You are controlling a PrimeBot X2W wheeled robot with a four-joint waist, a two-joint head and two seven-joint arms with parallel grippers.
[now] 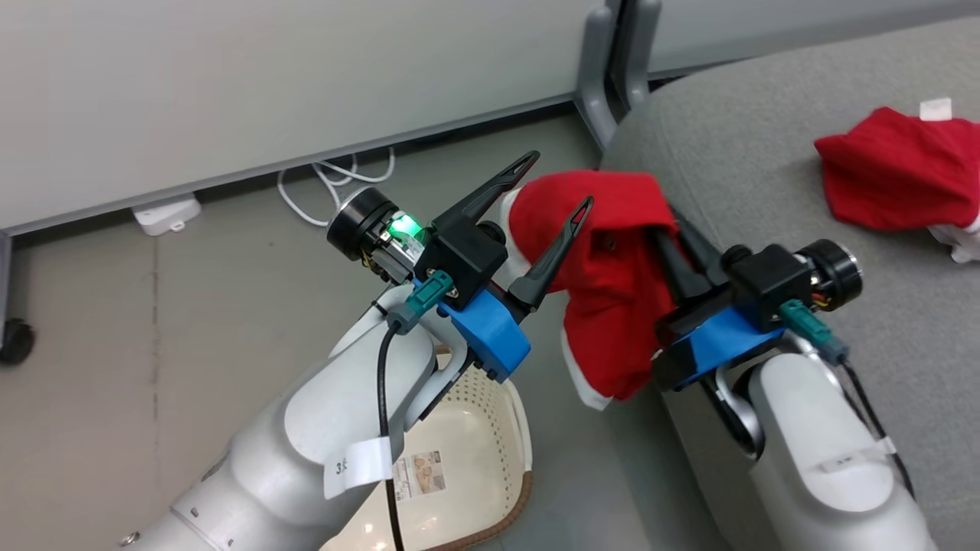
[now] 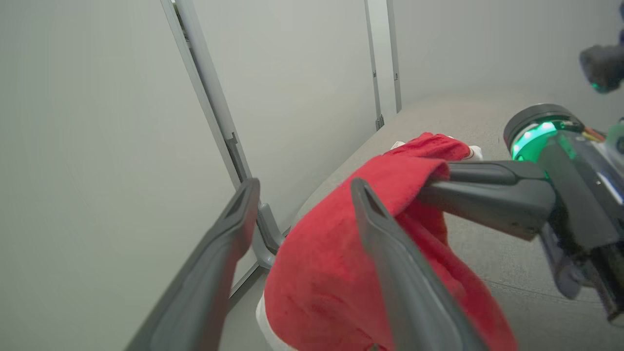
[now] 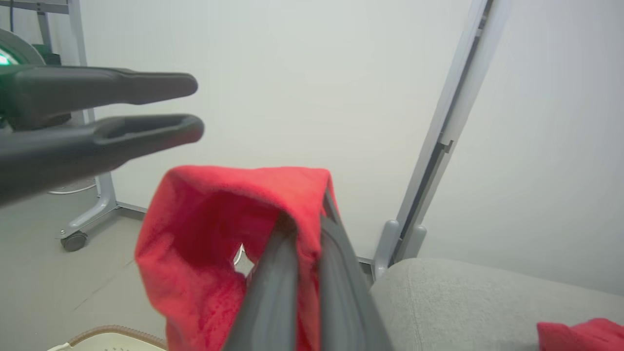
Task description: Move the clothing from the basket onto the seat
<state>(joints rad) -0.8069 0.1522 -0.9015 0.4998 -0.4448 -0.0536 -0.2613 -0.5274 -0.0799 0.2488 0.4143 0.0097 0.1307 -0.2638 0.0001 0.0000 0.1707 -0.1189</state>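
Your right gripper (image 1: 670,229) jaws clamped on the red garment (image 1: 612,260) dangling past the seat (image 1: 766,199) edge, left gripper (image 1: 559,180) jaws wide open beside it: swing right well inboard toward the other garment (image 1: 896,176) before you release.

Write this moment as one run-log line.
left hand: open | right hand: shut on red fabric garment with white trim, at edge of light-grey upholstered seat | second red fabric garment: on seat | cream plastic basket: on floor
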